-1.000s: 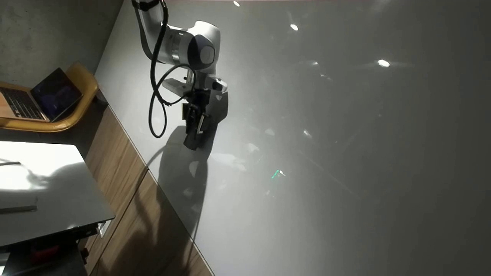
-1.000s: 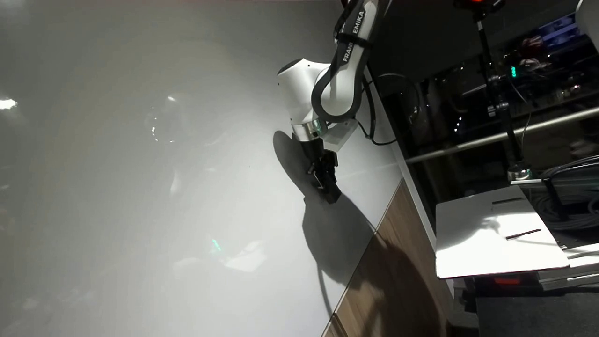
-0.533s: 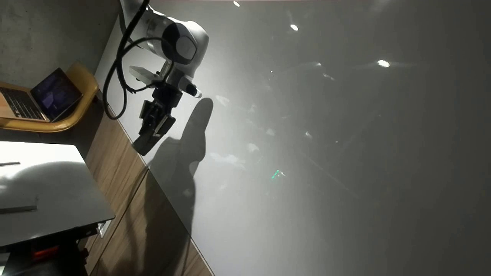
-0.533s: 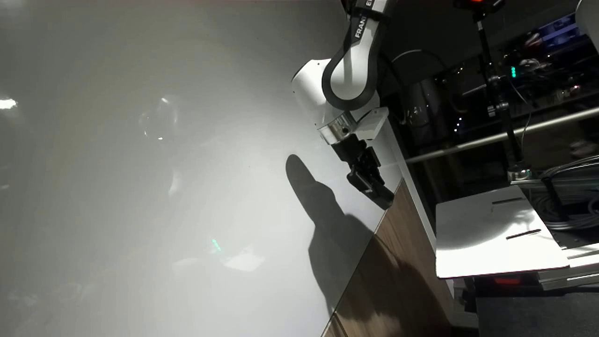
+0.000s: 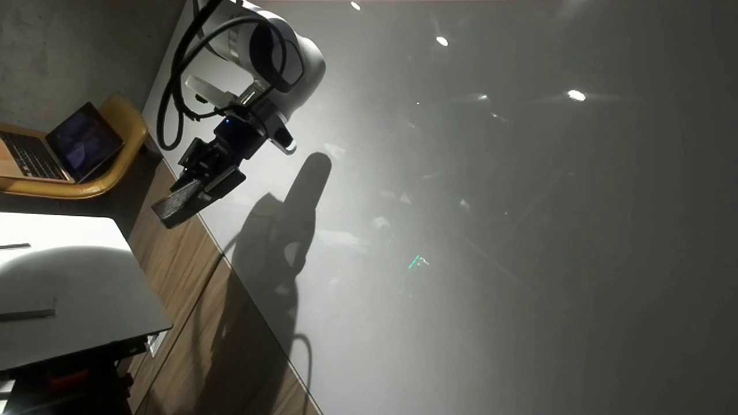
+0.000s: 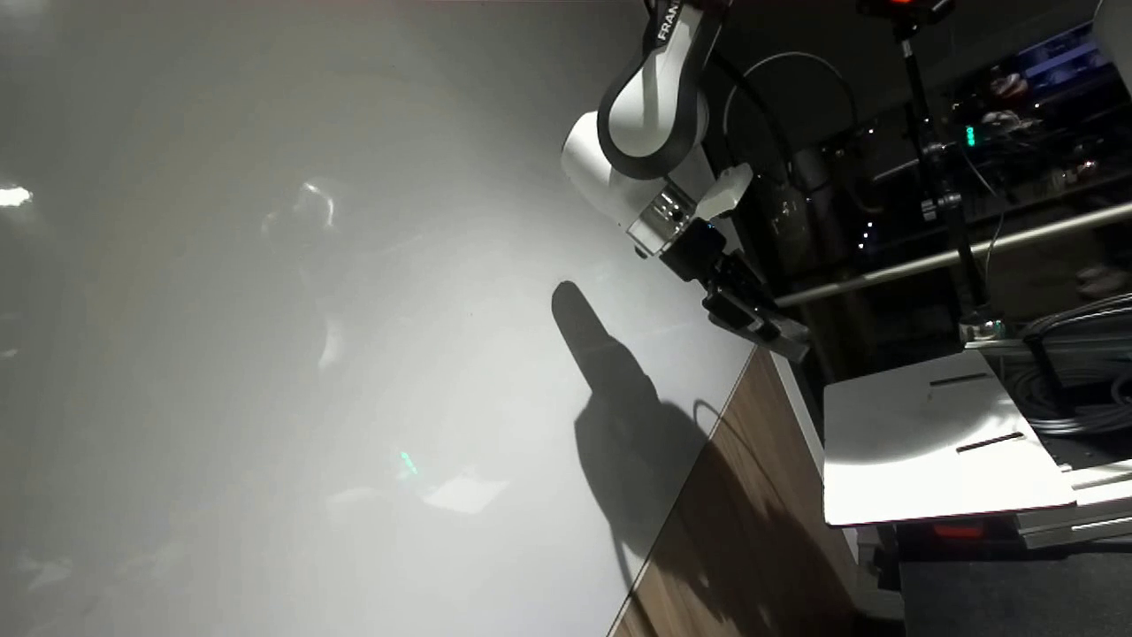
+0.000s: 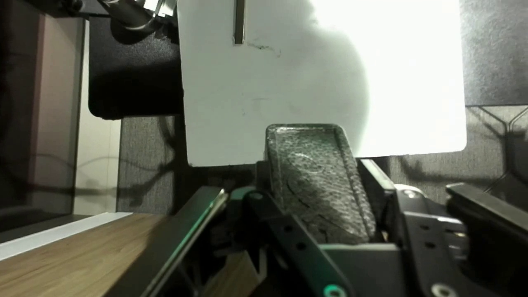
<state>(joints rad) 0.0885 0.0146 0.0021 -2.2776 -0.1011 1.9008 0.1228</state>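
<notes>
My gripper (image 7: 319,177) is shut on a dark grey, felt-like block (image 7: 307,152) with rounded corners, which looks like a board eraser. The block sticks out beyond the fingers, with a pad on each side of it. In an exterior view the block (image 5: 177,204) hangs past the edge of a large pale glossy surface (image 5: 461,288). Another exterior view has the block (image 6: 787,340) in front of a dark background, raised off that surface. A smaller white board (image 7: 272,90) lies beyond the block in the wrist view, with a dark slot in it.
Wood panelling (image 5: 248,323) borders the pale surface. The small white board (image 5: 75,282) stands beside it over dark equipment. A laptop (image 5: 86,141) rests on a yellow chair (image 5: 130,124). A metal rail (image 6: 955,257) and a stand (image 6: 942,177) are at the side. Cable loops hang from the arm.
My arm has carried the held block off the pale surface, to its wooden border, toward the small white board. Its shadow has separated from the gripper. The grip looks unchanged.
</notes>
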